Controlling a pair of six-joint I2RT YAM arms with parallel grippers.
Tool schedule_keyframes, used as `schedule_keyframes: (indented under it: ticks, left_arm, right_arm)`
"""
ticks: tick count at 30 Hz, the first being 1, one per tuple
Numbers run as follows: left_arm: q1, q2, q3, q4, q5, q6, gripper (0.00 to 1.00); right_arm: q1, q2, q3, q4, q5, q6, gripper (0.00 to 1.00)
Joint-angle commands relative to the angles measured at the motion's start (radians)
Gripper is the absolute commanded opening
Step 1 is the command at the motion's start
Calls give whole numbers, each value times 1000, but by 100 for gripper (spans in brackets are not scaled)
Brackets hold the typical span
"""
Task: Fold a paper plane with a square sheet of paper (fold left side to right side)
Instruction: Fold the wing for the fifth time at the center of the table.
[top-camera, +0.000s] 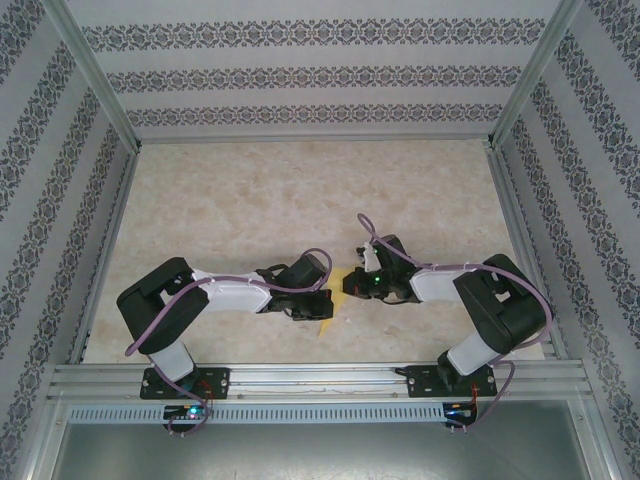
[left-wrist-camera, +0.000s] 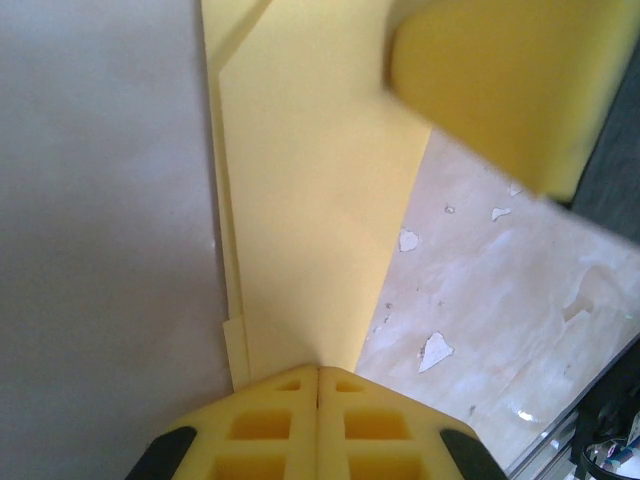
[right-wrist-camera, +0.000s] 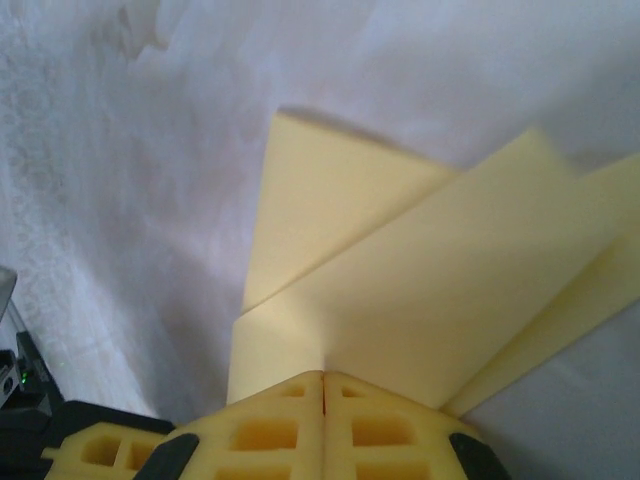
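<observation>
Top external wallpaper (top-camera: 300, 75), right wrist layered paper (right-wrist-camera: 420, 290)

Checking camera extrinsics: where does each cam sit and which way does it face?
Top external: above and behind the bases, looking down at the table; left arm and right arm show, meeting at the paper.
Left wrist: on the left arm, looking along the shut left gripper to the paper.
Right wrist: on the right arm, looking along the shut right gripper to the paper.
Shared: all three see the paper.

Paper (top-camera: 326, 325) sits between left gripper (top-camera: 320, 306) and right gripper (top-camera: 353, 284), at table's (top-camera: 300, 200) front.
</observation>
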Motion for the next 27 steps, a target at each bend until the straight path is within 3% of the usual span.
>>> schedule_keyframes:
  ticks: [1, 19, 27]
  left_arm:
    - [-8, 63, -70, -210, -94, 16, 0]
    - [-8, 45, -78, -190, -95, 12, 0]
    - [-13, 24, -80, -148, -95, -4, 0]
  right_arm:
    - [-49, 23, 26, -26, 60, -57, 0]
    - [-258, 110, 134, -91, -18, -164, 0]
    - [-274, -73, 144, -213, -41, -165, 0]
